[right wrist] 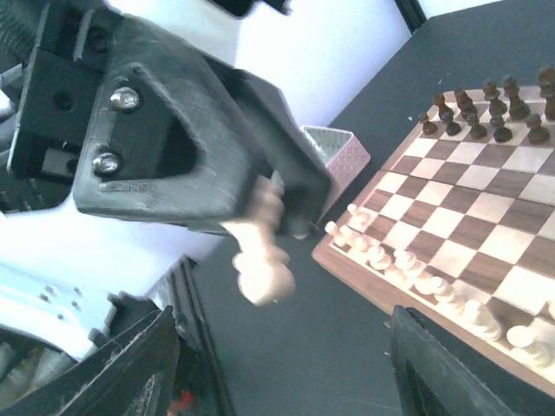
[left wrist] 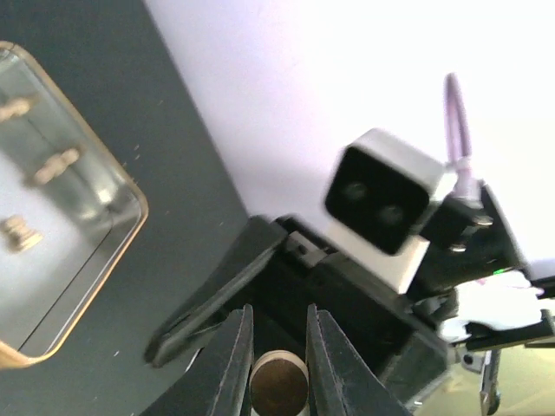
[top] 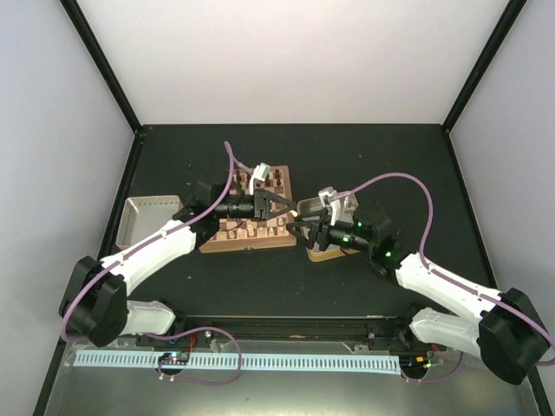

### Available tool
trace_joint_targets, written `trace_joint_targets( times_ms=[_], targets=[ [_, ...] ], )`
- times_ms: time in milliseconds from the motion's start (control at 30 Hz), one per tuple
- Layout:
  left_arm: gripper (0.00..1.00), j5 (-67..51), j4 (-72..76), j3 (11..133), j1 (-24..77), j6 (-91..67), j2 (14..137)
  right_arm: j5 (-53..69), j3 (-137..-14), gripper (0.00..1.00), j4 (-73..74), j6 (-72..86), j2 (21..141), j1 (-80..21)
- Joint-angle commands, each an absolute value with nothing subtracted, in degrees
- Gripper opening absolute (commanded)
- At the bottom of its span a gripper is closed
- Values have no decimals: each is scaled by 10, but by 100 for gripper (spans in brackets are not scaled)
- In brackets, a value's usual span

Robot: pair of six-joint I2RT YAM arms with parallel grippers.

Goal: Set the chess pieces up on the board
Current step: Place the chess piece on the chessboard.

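The board [top: 251, 227] lies mid-table; in the right wrist view [right wrist: 473, 217] pale chess pieces [right wrist: 408, 264] line its near edge and dark chessmen [right wrist: 486, 108] its far edge. My left gripper [top: 284, 204] reaches over the board's right edge and is shut on one pale piece [right wrist: 260, 256]. That piece's round brown base [left wrist: 279, 386] shows between the left fingers [left wrist: 230, 355]. My right gripper [top: 302, 229] is open and empty, just right of the board. Its fingers [right wrist: 130, 364] stand wide apart, below and facing the held piece.
A gold-rimmed metal tin [left wrist: 130, 195] holding a few pale pieces [left wrist: 52, 166] sits right of the board, by the grippers [top: 309, 207]. A silver patterned box [top: 143, 217] stands left of the board. The two wrists are close together.
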State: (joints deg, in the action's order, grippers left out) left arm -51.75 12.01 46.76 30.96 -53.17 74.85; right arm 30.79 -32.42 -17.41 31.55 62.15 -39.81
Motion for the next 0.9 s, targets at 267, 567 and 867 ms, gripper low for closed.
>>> trace_joint_targets(
  times_ms=[267,567,867],
  targets=[
    [2,-473,404,437,314,-767,737,242,-300,65,-436,705,601,-392],
    [3,-454,441,426,315,-807,737,248,-306,36,-498,786,640,-393],
    [3,-449,455,411,314,-820,739,236,-329,26,-492,788,658,-393]
  ],
)
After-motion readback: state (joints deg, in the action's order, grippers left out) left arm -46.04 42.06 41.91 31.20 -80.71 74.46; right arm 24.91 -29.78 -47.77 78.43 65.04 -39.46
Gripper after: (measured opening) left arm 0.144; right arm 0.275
